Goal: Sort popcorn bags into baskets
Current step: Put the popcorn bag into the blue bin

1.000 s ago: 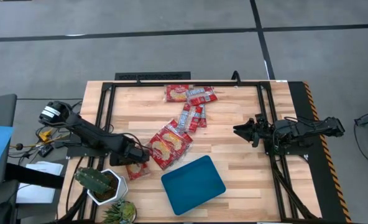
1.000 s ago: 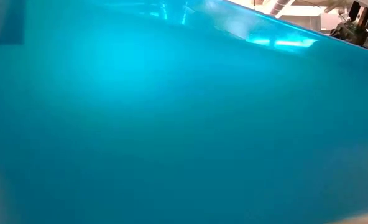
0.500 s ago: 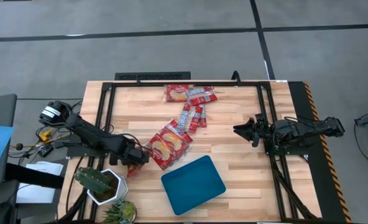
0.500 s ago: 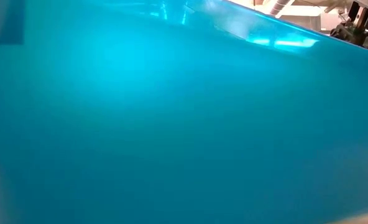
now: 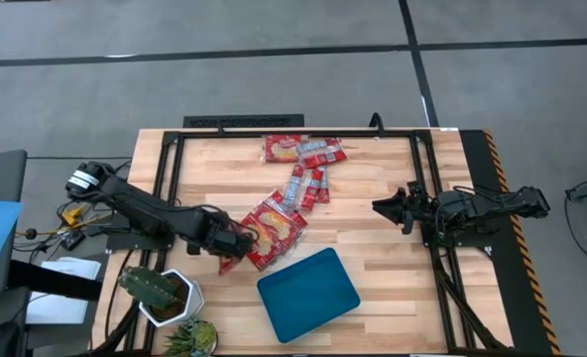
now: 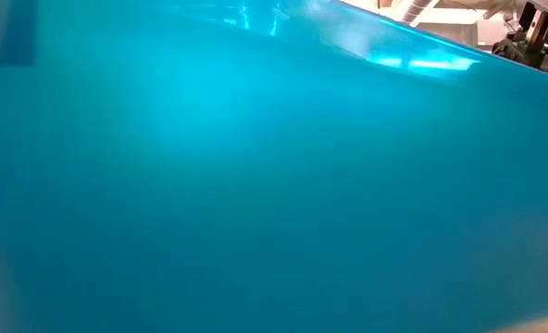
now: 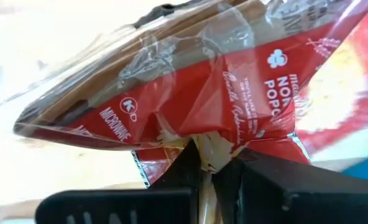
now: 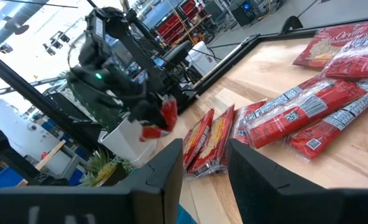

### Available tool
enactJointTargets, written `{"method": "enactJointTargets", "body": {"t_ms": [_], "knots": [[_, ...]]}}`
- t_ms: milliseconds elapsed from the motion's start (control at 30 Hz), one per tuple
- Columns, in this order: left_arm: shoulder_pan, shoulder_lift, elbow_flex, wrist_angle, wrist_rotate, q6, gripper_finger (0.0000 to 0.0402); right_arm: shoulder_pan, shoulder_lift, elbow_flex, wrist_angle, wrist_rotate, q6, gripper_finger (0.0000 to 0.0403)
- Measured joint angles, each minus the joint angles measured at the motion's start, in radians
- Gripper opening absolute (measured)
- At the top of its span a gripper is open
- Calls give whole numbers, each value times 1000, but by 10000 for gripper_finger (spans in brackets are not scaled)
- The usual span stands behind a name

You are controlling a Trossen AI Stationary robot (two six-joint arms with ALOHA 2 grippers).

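My left gripper (image 5: 238, 244) is shut on one red popcorn bag (image 7: 190, 81) over the table's near left part, next to a pile of wide red bags (image 5: 272, 230). From the right wrist view this bag (image 8: 165, 118) hangs under the left gripper. Narrow bags (image 5: 308, 186) lie mid-table and more bags (image 5: 303, 151) at the far edge. The teal basket (image 5: 308, 295) rests flat near the front edge. My right gripper (image 5: 379, 206) waits open at the right, touching nothing. My left gripper pinches a crumpled edge of the bag's clear wrap (image 7: 210, 142) between its two fingers (image 7: 187, 163). The bag is lifted clear of the table and hangs by that edge (image 8: 161, 109) under the fingers.
A white pot with a cactus (image 5: 160, 295) stands at the near left corner, close to my left arm. The basket's teal wall (image 6: 274, 185) fills the low view. Bare wood lies between the basket and my right gripper.
My left gripper has shut on the red bag that lay on the table by the cactus pot. It has then gone toward the table's right, toward the pile of wide bags, with the bag lifted off the wood.
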Motion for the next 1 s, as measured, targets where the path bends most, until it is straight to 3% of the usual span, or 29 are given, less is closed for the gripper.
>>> {"method": "enactJointTargets", "body": {"t_ms": [333, 733, 1000], "knots": [[-9, 74, 318, 2, -113, -34, 1, 0, 0, 0, 0, -1, -1, 138], [-26, 509, 894, -245, -127, -30, 0, 0, 0, 0, -2, -1, 0, 137], [-39, 745, 1125, -253, -231, -40, 0, 0, 0, 2, -22, -3, -1, 129]]}}
